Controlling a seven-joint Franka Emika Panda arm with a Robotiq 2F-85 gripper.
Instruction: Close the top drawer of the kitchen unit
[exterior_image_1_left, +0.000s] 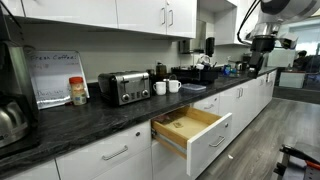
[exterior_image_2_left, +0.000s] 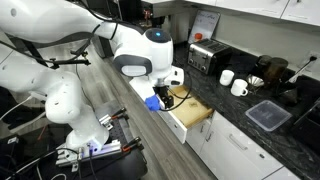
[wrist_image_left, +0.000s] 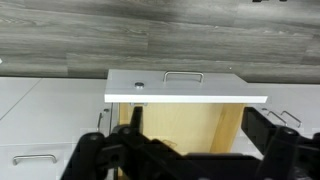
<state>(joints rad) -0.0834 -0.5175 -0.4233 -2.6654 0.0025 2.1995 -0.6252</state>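
My gripper (wrist_image_left: 183, 150), splayed and empty, hovers above the top drawer (wrist_image_left: 220, 88), which juts open from the kitchen unit (exterior_image_1_left: 110, 155), long axis parallel to the cabinet run.

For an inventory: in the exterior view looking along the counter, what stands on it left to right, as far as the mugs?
Propped whiteboard → jar with orange lid → silver toaster → two white mugs.

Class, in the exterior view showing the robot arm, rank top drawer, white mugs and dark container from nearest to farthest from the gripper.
1. top drawer, open, right beside the gripper
2. white mugs, on the countertop behind the drawer
3. dark container, farther along the countertop
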